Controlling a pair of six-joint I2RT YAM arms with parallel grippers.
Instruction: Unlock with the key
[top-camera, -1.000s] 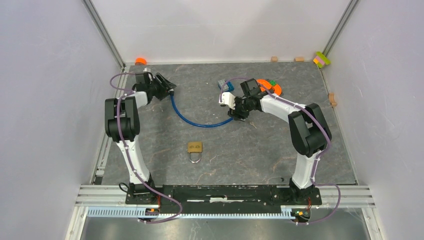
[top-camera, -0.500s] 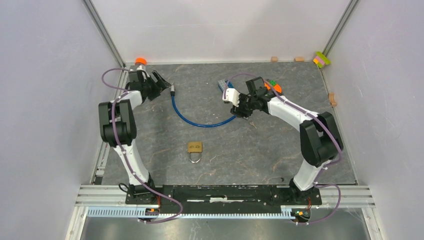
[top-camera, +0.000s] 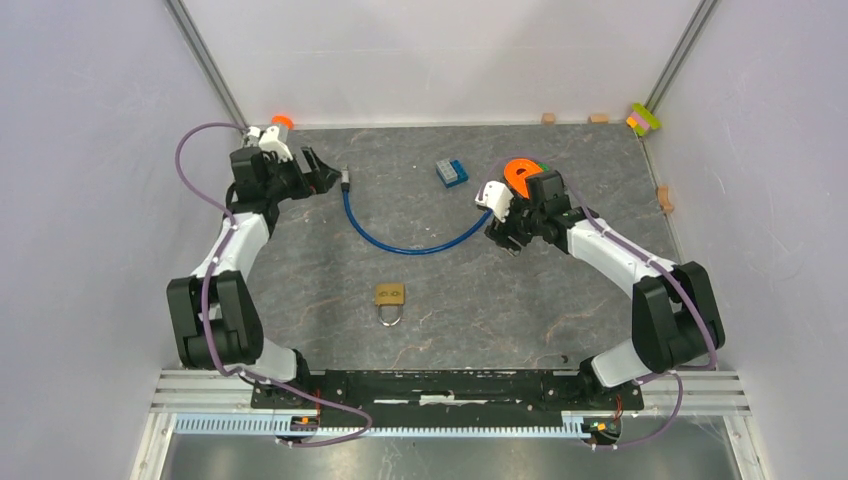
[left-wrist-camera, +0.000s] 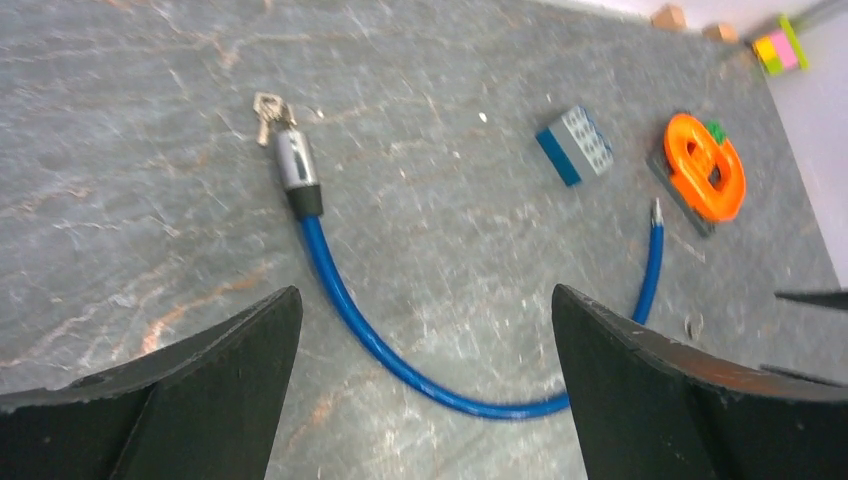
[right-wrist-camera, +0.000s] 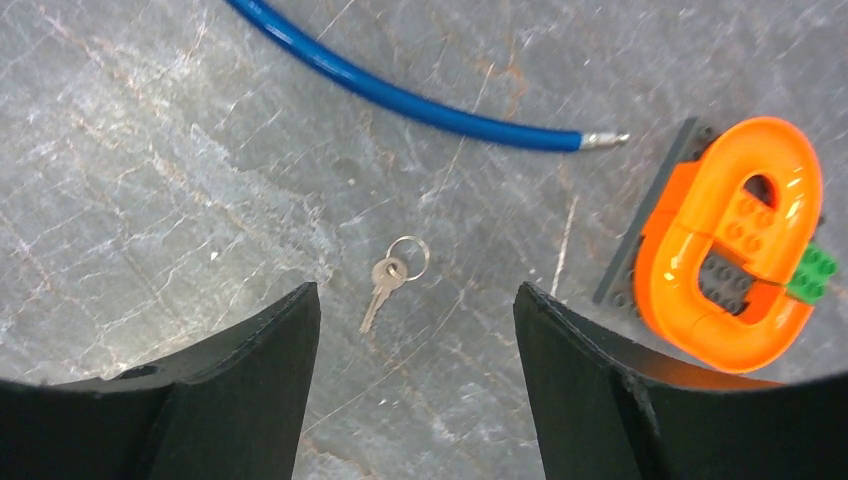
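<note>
A blue cable lock (top-camera: 400, 245) lies curved on the slate table. Its silver cylinder (left-wrist-camera: 291, 165) has keys (left-wrist-camera: 268, 107) sticking out of it, and its pin end (right-wrist-camera: 603, 140) lies free, out of the cylinder. A brass padlock (top-camera: 390, 295) rests nearer the arm bases. A loose key on a ring (right-wrist-camera: 390, 275) lies just beyond my right gripper (right-wrist-camera: 416, 286), which hangs open over bare table. My left gripper (left-wrist-camera: 425, 290) stands wide open high above the table, left of the cylinder in the top view (top-camera: 318, 175). Neither gripper holds anything.
An orange ring piece on a grey plate (right-wrist-camera: 735, 240) sits right of the loose key. A blue brick (top-camera: 452, 172) lies behind the cable. An orange-capped object (top-camera: 281, 122) stands at the back left corner. Small blocks (top-camera: 598, 118) line the back and right walls.
Both grippers have opened wider and drawn away from the cable's two ends, the left one leftward, the right one rightward. The blue brick and orange piece are uncovered.
</note>
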